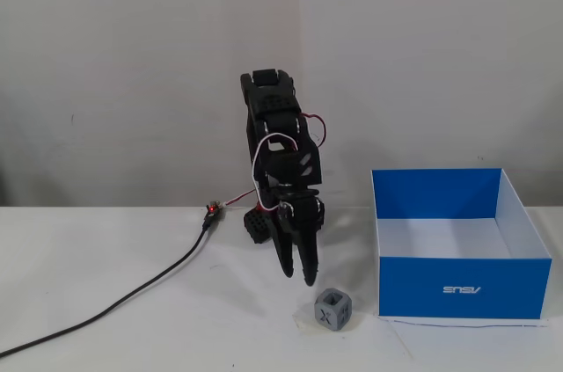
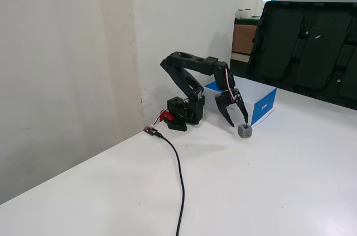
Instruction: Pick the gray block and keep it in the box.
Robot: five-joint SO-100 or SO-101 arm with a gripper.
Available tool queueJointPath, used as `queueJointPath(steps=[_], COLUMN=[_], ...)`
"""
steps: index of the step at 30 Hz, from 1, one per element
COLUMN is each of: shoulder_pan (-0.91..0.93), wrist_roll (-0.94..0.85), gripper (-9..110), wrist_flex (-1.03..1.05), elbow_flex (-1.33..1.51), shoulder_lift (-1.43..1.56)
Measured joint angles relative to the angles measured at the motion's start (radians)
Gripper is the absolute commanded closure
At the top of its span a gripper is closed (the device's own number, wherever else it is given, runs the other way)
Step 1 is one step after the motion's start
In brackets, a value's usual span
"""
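Observation:
The gray block (image 1: pixel 333 309) with X-shaped cutouts sits on the white table just left of the box's front corner; it also shows in the other fixed view (image 2: pixel 244 130). The blue box (image 1: pixel 457 288), white inside, stands open and empty on the right (image 2: pixel 265 104). My black gripper (image 1: pixel 299 278) points down, hovering slightly above and to the left of the block without touching it. In the other fixed view the gripper (image 2: pixel 239 122) has its jaws spread and holds nothing.
A black cable (image 1: pixel 132 297) runs from the arm's base across the table to the left front (image 2: pixel 179 174). A white wall stands behind the arm. Dark panels (image 2: pixel 301 41) lean at the far side of the table.

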Motion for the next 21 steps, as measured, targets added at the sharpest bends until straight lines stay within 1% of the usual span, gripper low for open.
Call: queueJointPath(steps=[10, 21], shoulder_pan=[-0.075, -0.095], wrist_roll=[-0.101, -0.149], gripper=[74, 74], wrist_flex=[0.058, 0.069], elbow_flex=[-0.074, -0.186], shoulder_lift=[-0.143, -0.365])
